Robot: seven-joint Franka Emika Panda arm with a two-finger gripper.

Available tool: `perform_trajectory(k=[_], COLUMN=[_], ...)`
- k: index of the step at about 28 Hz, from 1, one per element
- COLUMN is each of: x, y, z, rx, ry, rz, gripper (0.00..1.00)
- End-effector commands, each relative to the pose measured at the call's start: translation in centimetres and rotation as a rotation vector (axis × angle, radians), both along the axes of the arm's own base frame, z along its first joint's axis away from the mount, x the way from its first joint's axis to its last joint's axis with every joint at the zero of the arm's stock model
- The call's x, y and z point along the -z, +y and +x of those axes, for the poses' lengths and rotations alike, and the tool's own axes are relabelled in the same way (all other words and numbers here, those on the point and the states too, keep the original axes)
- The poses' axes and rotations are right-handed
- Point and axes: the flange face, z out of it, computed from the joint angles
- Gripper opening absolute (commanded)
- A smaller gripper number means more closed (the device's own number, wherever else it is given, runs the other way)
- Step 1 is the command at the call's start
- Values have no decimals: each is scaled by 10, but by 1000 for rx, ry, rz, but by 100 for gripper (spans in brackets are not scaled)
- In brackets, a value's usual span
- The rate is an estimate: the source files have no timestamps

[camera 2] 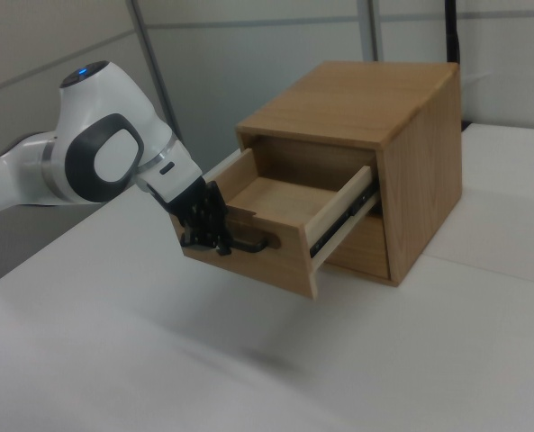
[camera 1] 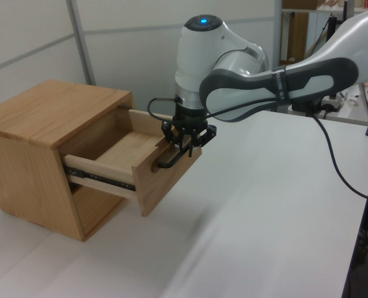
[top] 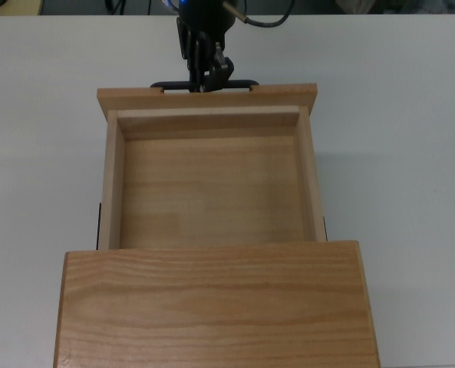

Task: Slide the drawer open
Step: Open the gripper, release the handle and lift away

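Observation:
The drawer (top: 210,192) is a light wooden box with a wider front panel, pulled well out of the wooden cabinet (top: 215,307). Its inside is bare. A thin black bar handle (top: 204,84) runs along the front panel. My gripper (top: 205,80) is shut on that handle near its middle, at the top view's upper edge. In the left view the drawer (camera 1: 140,162) sticks out on a metal slide rail, with the gripper (camera 1: 185,144) clamped on the handle (camera 1: 171,159). The right view shows the drawer (camera 2: 276,225), the handle (camera 2: 244,243) and the gripper (camera 2: 214,238) gripping it.
The cabinet stands on a white table (top: 403,138). The arm's black cable (camera 1: 332,167) trails over the table at the left view's right. Wall panels (camera 1: 109,37) rise behind the cabinet. Open table surface lies in front of the drawer.

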Motion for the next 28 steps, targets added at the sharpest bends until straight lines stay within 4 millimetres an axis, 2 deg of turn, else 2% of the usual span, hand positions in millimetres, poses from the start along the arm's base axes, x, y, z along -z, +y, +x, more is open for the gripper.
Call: perform_trajectory(k=[1, 11, 12, 15, 16, 18, 19, 25, 28], x=[-26, -23, -22, -26, -29, -32, -33, -42, -43], y=[3, -3, -3, -4, -4, -5, -5, -6, -10], z=[-30, -47, -47, -46, -46, -45, -45, -42, -40], rx=[-66, -102, -102, -110, -121, -127, -127, -151, -230], ry=[-18, 33, 38, 35, 31, 24, 21, 4, 11], rz=[6, -12, -7, 3, 7, 7, 7, 2, -21], gripper=[0, 0, 6, 34, 65, 94, 100, 100, 100])
